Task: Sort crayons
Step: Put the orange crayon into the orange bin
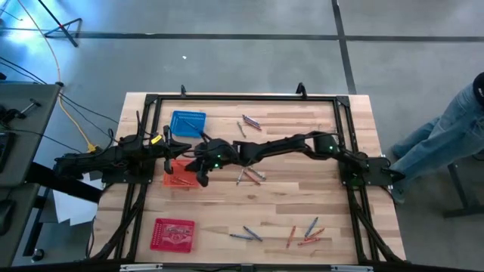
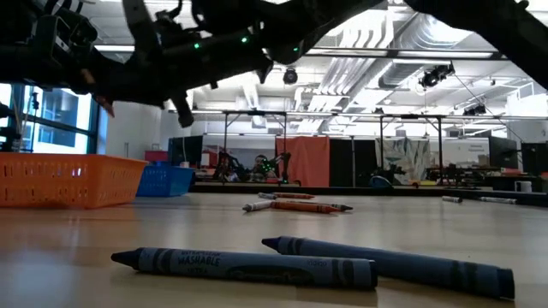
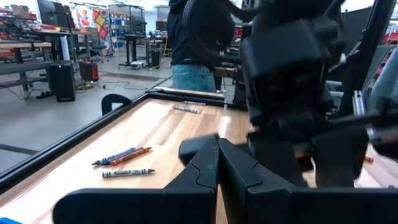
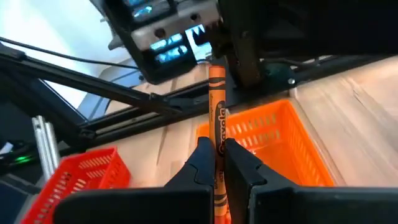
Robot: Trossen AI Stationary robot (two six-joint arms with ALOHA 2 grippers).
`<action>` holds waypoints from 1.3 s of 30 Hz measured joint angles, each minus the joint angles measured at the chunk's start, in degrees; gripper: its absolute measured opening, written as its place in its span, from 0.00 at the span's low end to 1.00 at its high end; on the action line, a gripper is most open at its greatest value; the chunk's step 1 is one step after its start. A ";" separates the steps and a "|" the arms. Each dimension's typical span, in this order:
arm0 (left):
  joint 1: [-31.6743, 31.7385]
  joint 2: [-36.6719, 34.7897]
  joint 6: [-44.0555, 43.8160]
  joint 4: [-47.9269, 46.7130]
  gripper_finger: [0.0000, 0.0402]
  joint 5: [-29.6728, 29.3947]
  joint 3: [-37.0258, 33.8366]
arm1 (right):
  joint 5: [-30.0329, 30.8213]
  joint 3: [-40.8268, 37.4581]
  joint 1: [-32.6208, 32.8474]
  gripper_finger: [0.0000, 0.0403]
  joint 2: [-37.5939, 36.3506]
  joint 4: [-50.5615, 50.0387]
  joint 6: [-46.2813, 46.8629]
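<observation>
Two dark blue-grey wax crayons [image 2: 248, 267] lie nearest the low camera on the pale wooden table [image 2: 86, 257], end to end and slightly overlapping, paper wrappers facing up. Beyond them, in the same view, a small cluster of orange and grey crayons [image 2: 300, 205] lies at mid-table, and an orange square mesh basket [image 2: 68, 180] sits to the left with a blue square mesh basket [image 2: 165, 180] behind it. From above, the right tool [image 1: 203, 180] is positioned over the orange basket, clenched on an orange paper-wrapped crayon [image 4: 217, 124] that stands nearly upright between its two dark fingers; the right wrist view confirms the grip, with the orange basket directly beneath and a red square mesh basket [image 4: 81, 174] off to one side. The left tool [image 1: 168, 143] hangs just beside the right arm, between the blue and orange baskets, fingers pressed together and carrying nothing. Remaining loose crayons lie in groups: one near the table's middle [image 1: 249, 176], one towards the far edge [image 1: 248, 123], and one along the near edge [image 1: 302, 233]. A person in blue jeans [image 1: 446, 128] stands beyond the table's right side.
</observation>
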 joint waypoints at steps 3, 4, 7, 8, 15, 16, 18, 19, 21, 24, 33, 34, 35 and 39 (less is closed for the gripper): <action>0.02 0.00 -0.01 -0.01 0.00 0.00 0.00 | 0.19 2.87 0.52 0.00 1.42 -0.87 -0.16; 0.02 0.00 -0.01 0.00 0.00 0.00 0.01 | 0.88 3.54 0.74 0.00 1.68 -1.40 -0.22; 0.02 0.00 -0.02 0.00 0.00 0.00 0.02 | 4.24 4.89 1.29 0.00 2.93 -5.51 -0.60; 0.02 0.00 -0.02 0.00 0.00 0.00 0.02 | 5.13 5.32 1.51 0.00 3.49 -6.80 -0.55; 0.02 0.00 -0.02 -0.02 0.00 0.00 0.00 | 7.92 6.37 1.92 0.00 4.80 -8.61 -0.18; 0.02 0.00 -0.02 0.00 0.00 0.00 0.02 | 8.52 6.37 1.92 0.00 4.86 -9.11 -0.23; 0.02 0.00 -0.02 -0.02 0.00 0.00 0.00 | 10.10 6.37 1.92 0.00 4.92 -9.74 -1.14; 0.02 0.00 0.00 -0.01 0.00 0.00 0.02 | 10.85 6.37 1.92 0.00 4.92 -9.90 -1.58; 0.02 0.00 -0.01 -0.01 0.00 0.00 0.02 | 12.06 6.37 1.93 0.00 4.92 -10.39 -2.25; 0.02 -0.02 0.00 -0.02 0.00 0.00 0.02 | 13.25 6.35 2.10 0.00 4.92 -12.18 -2.74; 0.02 -0.02 0.00 0.00 0.00 0.00 0.02 | 13.64 6.35 2.60 0.00 4.92 -13.36 -2.74; 0.02 0.00 -0.02 0.00 0.00 0.00 0.02 | 13.64 6.35 2.60 0.00 4.92 -13.36 -2.74; 0.02 0.00 0.00 0.00 0.00 0.00 0.02 | 13.64 6.35 2.59 0.00 4.92 -13.32 -2.76; 0.02 -0.01 -0.01 -0.02 0.00 0.00 0.01 | 13.66 6.32 2.55 0.00 4.92 -13.16 -3.08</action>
